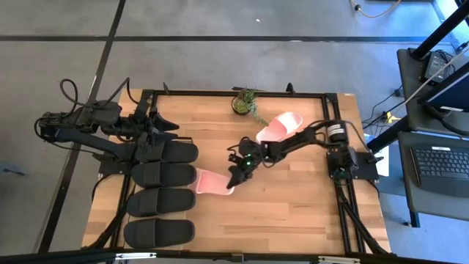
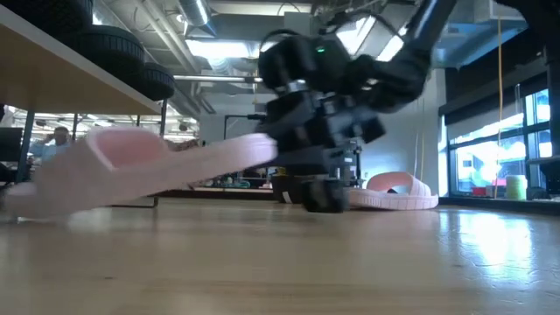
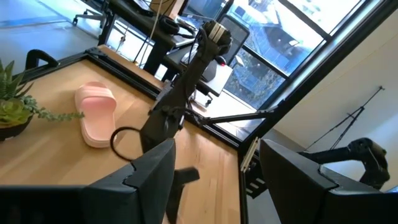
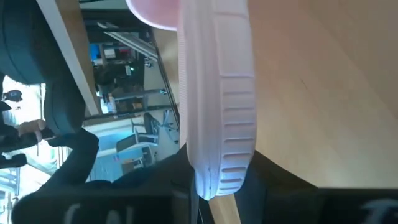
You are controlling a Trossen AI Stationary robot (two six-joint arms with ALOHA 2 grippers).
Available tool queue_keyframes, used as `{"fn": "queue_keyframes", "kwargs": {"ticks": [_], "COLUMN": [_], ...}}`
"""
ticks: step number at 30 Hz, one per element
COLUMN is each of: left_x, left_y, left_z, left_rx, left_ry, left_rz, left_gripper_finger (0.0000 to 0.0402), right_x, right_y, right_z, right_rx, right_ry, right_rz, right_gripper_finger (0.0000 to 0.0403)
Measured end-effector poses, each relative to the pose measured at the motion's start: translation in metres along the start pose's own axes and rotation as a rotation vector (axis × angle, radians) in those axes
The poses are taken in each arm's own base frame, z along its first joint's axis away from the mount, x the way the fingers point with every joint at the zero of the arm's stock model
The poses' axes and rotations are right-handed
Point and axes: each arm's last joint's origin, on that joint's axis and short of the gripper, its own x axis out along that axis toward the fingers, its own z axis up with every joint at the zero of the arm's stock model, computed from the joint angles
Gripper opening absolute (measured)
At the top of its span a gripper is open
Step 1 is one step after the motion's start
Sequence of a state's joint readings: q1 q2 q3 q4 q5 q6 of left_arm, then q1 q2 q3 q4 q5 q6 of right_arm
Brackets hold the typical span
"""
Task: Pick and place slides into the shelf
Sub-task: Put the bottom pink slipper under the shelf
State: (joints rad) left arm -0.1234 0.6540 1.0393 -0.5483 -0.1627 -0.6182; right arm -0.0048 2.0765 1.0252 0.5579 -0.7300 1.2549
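Observation:
A pale pink slide (image 1: pixel 211 182) lies at the table's middle, next to the shelf (image 2: pixel 79 83). My right gripper (image 1: pixel 236 174) is shut on one end of it. The second pink slide (image 1: pixel 280 128) lies sole-down on the table near the far edge, by a potted plant. Several matte black slides (image 1: pixel 163 174) sit side by side on the shelf at the table's left. My left gripper (image 3: pixel 217 186) hovers open over the shelf's far end, touching nothing. My right gripper pinches the pink slide's heel end (image 4: pixel 217 177) between its two fingers, one on each face of the sole, and the ribbed sole edge shows between them. The fingers slant down from the table's right. The heel end (image 2: pixel 262 150) is raised, and the strap end (image 2: pixel 26 203) rests on the table.
A small potted plant (image 1: pixel 245 103) stands at the far edge beside the second pink slide. Bare tabletop (image 1: pixel 293 205) stretches across the near right. The right arm's base (image 1: pixel 352 161) sits at the right edge. Desks and monitors stand beyond the table on the right.

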Motion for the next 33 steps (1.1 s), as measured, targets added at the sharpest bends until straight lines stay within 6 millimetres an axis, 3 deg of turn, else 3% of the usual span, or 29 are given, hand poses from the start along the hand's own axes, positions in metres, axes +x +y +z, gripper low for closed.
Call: {"fn": "queue_keyframes", "kwargs": {"ticks": [7, 16, 25, 33], "left_x": [0.0, 0.0, 0.0, 0.0], "left_y": [0.0, -0.001, -0.002, -0.002], "left_z": [0.0, -0.001, -0.002, -0.002], "left_rx": [-0.001, 0.002, 0.005, 0.005], "left_ry": [0.0, 0.009, 0.018, 0.018], "left_rz": [0.0, -0.012, -0.016, -0.016], "left_gripper_finger": [0.0225, 0.0225, 0.0225, 0.0225], "right_x": [0.032, 0.054, 0.066, 0.063], "right_y": [0.004, 0.011, 0.004, -0.002], "right_z": [0.038, 0.084, 0.094, 0.096], "right_rx": [-0.042, -0.084, -0.063, -0.05], "right_ry": [-0.039, -0.09, -0.059, -0.062], "right_rz": [0.038, 0.093, 0.017, -0.027], "right_gripper_finger": [0.007, 0.007, 0.0071, 0.0071]}}
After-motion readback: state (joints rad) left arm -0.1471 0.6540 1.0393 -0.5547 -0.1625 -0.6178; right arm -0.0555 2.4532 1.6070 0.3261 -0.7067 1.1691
